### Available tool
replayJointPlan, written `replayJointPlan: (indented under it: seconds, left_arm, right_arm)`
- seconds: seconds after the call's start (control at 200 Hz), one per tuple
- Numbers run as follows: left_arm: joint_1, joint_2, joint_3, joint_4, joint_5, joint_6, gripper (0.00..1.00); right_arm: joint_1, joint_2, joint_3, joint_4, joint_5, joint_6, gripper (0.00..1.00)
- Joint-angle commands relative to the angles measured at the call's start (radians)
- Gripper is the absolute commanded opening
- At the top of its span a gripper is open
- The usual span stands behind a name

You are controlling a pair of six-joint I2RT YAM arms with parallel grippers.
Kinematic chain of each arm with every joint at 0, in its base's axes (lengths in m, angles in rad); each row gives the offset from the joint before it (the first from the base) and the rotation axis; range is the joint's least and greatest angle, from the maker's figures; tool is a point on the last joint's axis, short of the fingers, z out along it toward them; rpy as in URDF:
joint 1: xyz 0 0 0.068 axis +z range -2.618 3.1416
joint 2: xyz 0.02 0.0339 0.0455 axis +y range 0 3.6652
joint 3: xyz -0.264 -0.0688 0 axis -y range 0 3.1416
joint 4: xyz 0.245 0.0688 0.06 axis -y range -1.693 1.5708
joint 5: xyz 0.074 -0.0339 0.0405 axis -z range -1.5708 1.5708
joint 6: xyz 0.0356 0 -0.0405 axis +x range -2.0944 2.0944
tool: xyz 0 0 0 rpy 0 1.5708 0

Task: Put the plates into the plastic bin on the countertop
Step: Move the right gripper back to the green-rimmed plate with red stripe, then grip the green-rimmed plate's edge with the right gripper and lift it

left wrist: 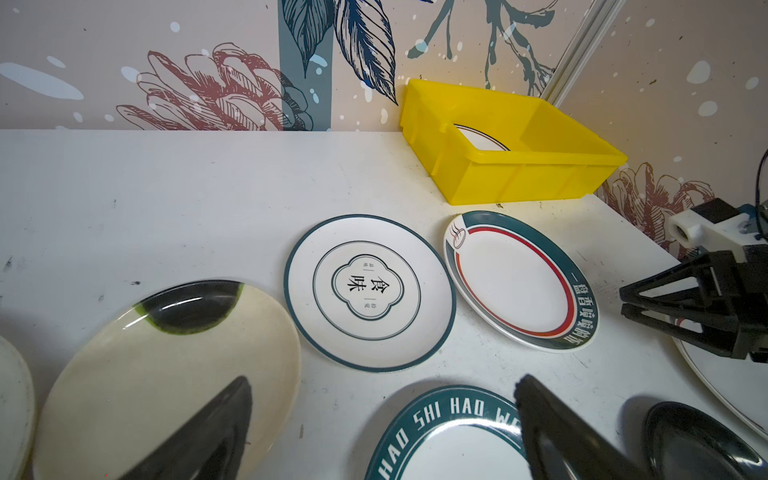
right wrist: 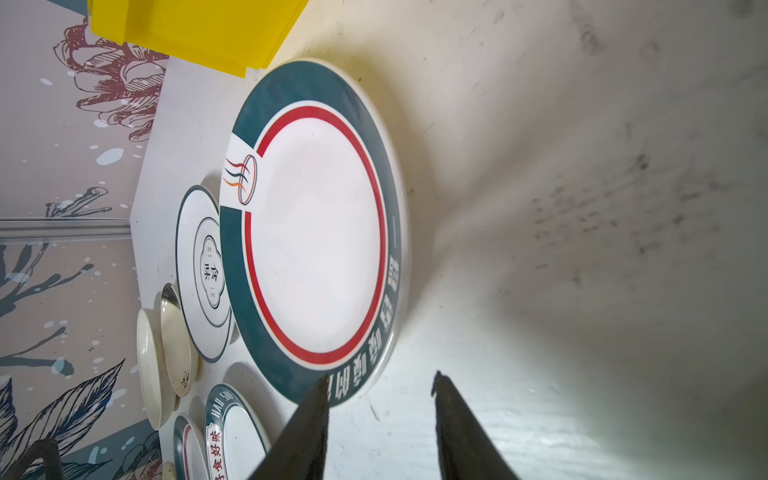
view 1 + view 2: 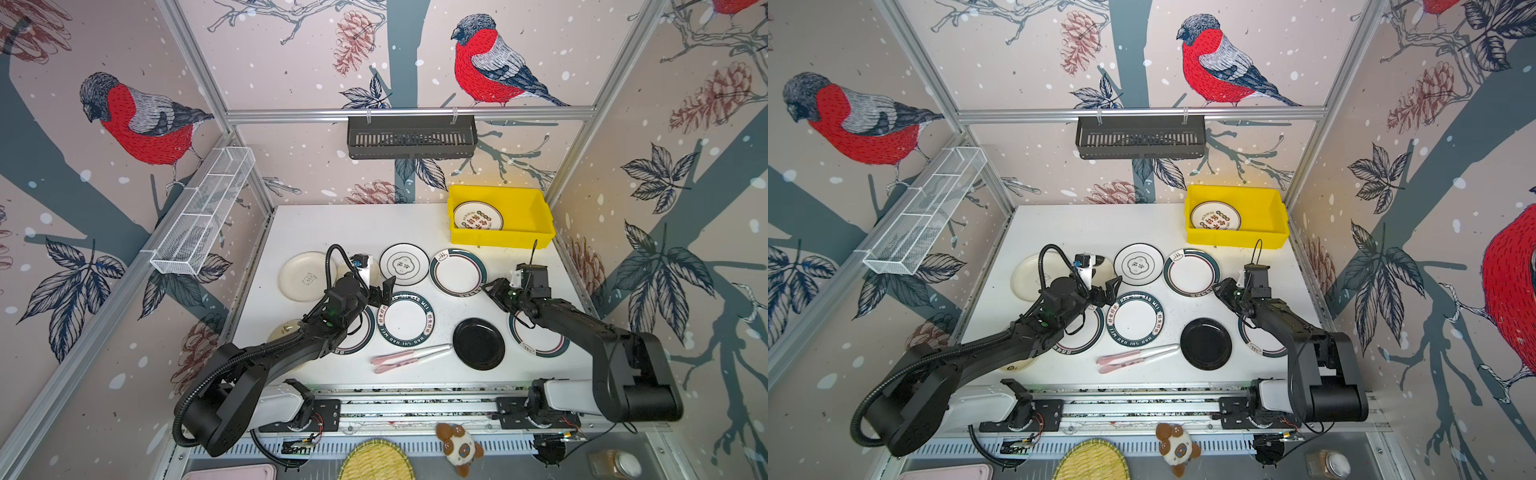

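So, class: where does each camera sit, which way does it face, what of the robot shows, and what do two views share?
Both top views: high above the arms' bases, looking down on the countertop; both arms, left end effector, right end effector.
Left wrist: low over the countertop, facing the plastic bin; its open fingers and the right end effector show.
Right wrist: rolled sideways, close to the red-ringed plate; its fingers show.
Shared: both wrist views show that plate and bin.

The table (image 3: 316,224) is brightly and evenly lit from above in both top views, with soft, faint shadows. In the right wrist view a broad soft shadow is thrown across it, and the close right tool (image 2: 379,380) is blurred and stretched.
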Motion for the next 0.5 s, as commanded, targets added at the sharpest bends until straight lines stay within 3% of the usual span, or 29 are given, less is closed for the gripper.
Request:
replayJointPlan:
  seconds: [0.0, 0.495]
  left_arm:
    - [0.000, -0.003, -0.003, 0.046, 0.006, -0.011, 0.98]
    - [0.000, -0.029, -0.003, 0.035, 0.011, -0.015, 0.98]
  right_arm:
    - [-0.003, 0.043, -0.008, 0.125, -0.057, 0.036, 0.42]
    - [-0.016, 0.131, -0.081, 0.363, -0.061, 0.090, 0.37]
